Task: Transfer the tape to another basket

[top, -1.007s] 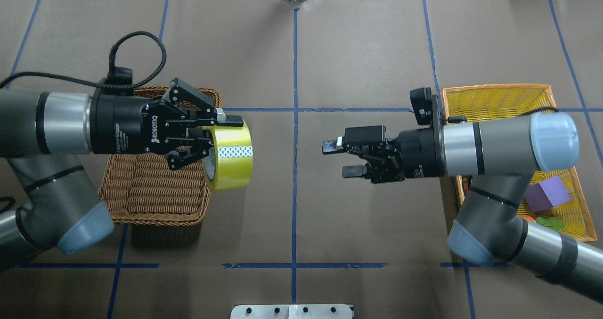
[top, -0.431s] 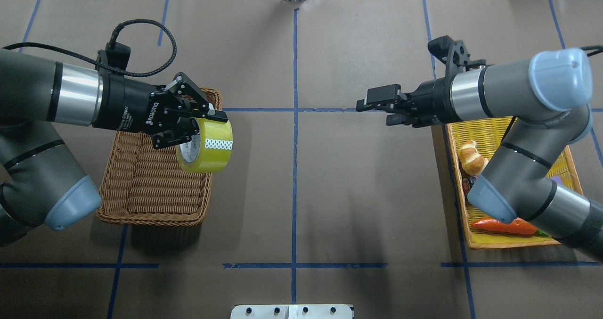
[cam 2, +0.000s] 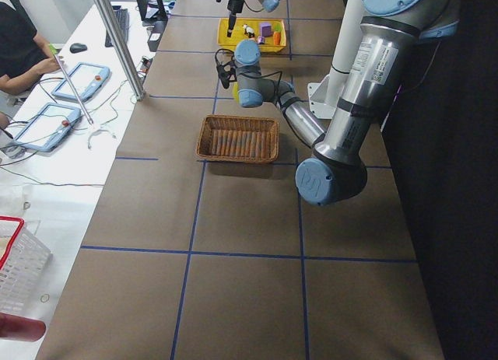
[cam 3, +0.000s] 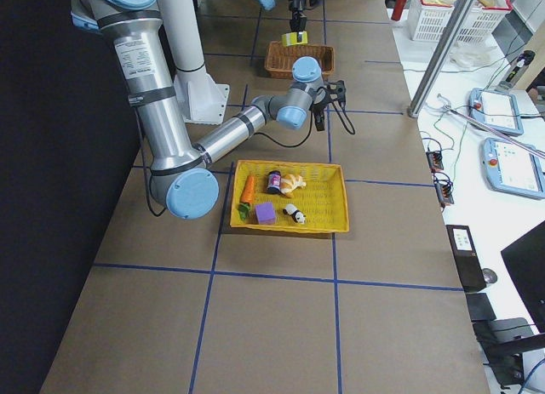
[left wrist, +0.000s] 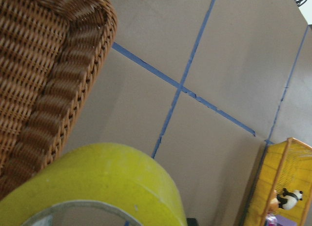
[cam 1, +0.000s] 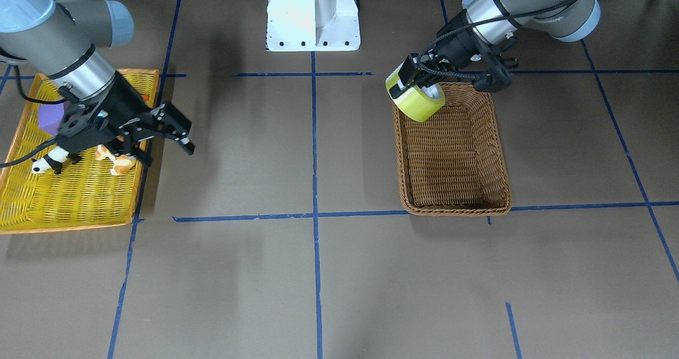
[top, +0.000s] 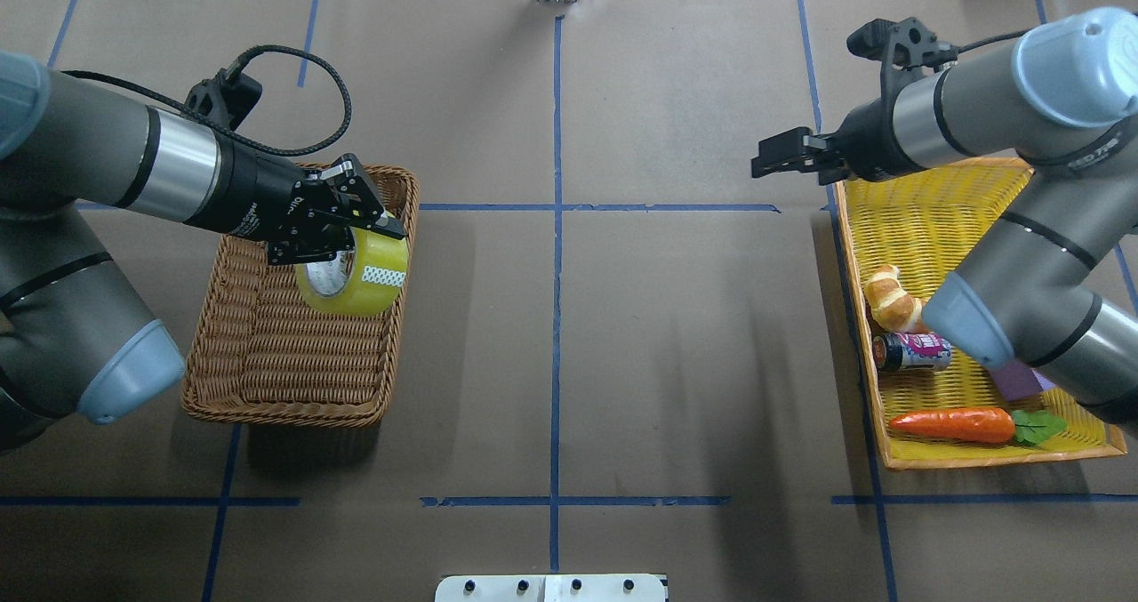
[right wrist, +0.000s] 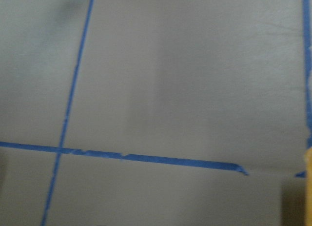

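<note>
Tape (top: 356,277) | clenched in left tool (top: 369,233) over basket (top: 267,380) corner | right tool (cam 1: 167,155) spread, holding nothing

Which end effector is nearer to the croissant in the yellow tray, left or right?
Right. The right end effector hovers by the far inner corner of the yellow tray, near the croissant. The left end effector holds the tape over the brown basket, far away.
</note>
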Robot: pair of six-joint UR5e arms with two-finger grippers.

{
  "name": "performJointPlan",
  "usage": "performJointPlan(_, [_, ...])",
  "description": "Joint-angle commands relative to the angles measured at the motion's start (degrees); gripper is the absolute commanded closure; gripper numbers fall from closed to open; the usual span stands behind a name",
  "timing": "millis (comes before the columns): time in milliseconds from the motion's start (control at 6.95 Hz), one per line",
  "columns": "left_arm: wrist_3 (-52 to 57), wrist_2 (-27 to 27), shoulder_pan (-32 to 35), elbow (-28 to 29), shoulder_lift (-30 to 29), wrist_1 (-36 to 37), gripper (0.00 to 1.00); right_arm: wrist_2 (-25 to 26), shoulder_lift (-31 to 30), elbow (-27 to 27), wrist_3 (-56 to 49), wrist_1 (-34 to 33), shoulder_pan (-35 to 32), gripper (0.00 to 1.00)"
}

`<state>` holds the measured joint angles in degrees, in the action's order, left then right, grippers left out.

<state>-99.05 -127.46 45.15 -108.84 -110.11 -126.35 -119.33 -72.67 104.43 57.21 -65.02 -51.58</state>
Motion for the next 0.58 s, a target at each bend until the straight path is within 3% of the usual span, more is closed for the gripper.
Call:
performJointPlan(0, [13.48,0.28,1.25,0.56,-0.28,10.91,1.0,-0.38,-0.54,-0.45,-21.5,-15.85,-5.26,0.0])
performJointPlan(431, [25.55,0.64,1.79,4.68,-0.19,16.49,1.0,-4.49,-0.54,-2.02,-48.17,-31.53,-17.63,0.0])
